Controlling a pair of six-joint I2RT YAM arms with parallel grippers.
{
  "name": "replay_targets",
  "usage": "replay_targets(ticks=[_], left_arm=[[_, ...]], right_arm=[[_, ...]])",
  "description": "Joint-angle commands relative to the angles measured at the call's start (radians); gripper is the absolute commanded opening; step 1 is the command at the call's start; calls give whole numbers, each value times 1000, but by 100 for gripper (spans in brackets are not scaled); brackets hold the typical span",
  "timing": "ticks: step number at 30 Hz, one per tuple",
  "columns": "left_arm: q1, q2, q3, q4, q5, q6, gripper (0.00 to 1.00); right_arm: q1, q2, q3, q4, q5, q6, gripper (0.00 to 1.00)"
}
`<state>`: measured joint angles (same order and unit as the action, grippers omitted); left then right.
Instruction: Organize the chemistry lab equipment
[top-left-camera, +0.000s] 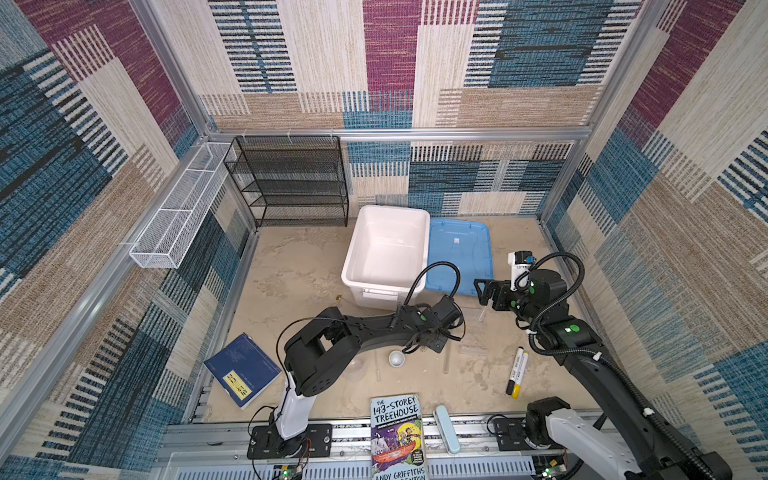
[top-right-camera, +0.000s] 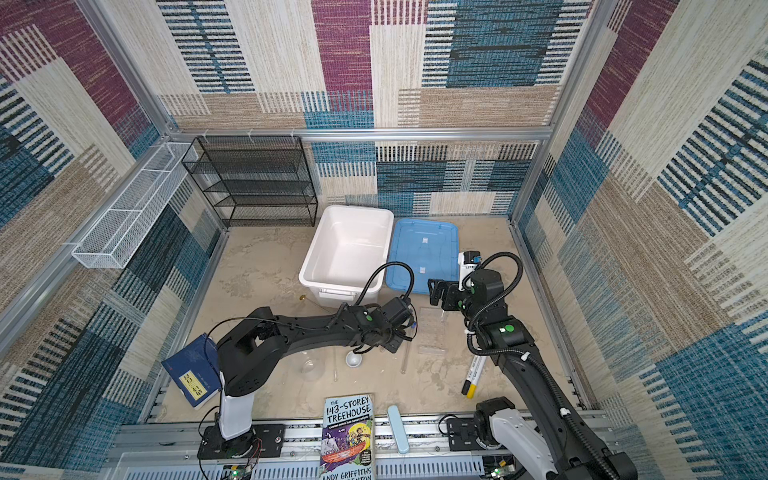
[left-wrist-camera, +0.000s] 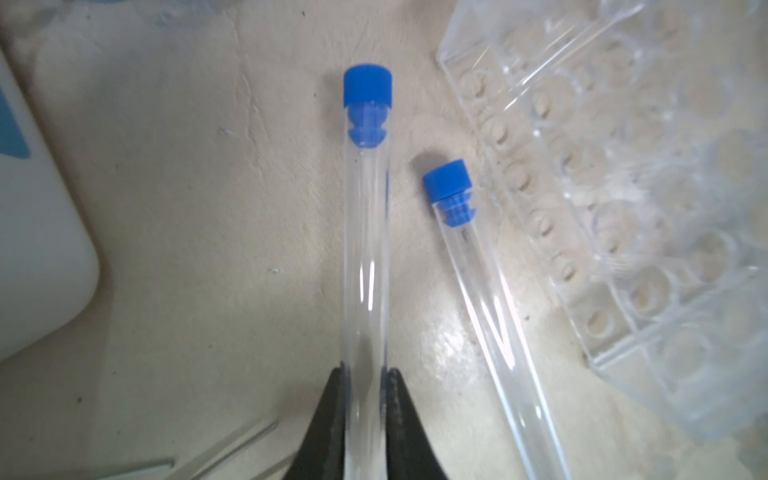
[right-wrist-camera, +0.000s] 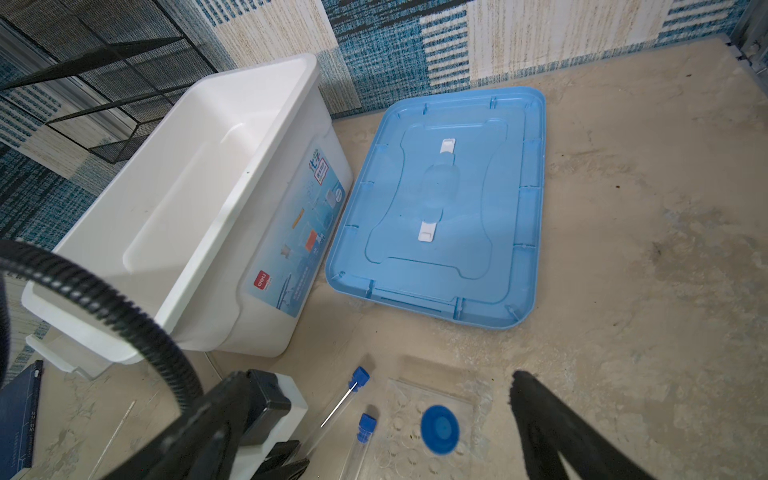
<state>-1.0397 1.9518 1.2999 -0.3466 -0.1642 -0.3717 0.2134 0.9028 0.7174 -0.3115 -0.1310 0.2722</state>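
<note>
- Left gripper (left-wrist-camera: 365, 376) clamped on blue-capped tube (left-wrist-camera: 365, 249), at its bare barrel; right gripper (top-left-camera: 483, 292) spread wide, empty
- Tube likely light, slick, brittle: hold mid-barrel, gently

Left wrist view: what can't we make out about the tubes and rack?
- Gripped tube: its closed end runs off the picture's edge between the fingers; lifted or resting, cannot tell.
- Second tube: its closed end is cut by the same edge.
- Clear rack: blurred and cut by the picture's edge; holes uncountable.
- Blue cap above the rack, right wrist view: blurred, end-on; anything beneath is hidden.
</note>
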Motion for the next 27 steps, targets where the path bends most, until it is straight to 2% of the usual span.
replay_targets(ticks=[1, 7, 11, 16, 20, 27], left_arm=[[4, -71, -49, 124, 32, -24, 15], [6, -226, -156, 283, 55, 31, 15], [6, -321, -238, 392, 59, 80, 15], [5, -397, -327, 499, 50, 135, 13], [6, -432, -382, 567, 54, 154, 14], [6, -455, -411, 610, 58, 160, 14]], right_arm=[[-8, 13, 26, 25, -64, 12, 100], [-117, 68, 131, -24, -328, 15, 100], [-129, 129, 227, -104, -446, 18, 95], [-128, 189, 289, -177, -539, 15, 86], [-121, 246, 294, -198, -621, -3, 75], [-24, 286, 290, -175, -618, 1, 68]])
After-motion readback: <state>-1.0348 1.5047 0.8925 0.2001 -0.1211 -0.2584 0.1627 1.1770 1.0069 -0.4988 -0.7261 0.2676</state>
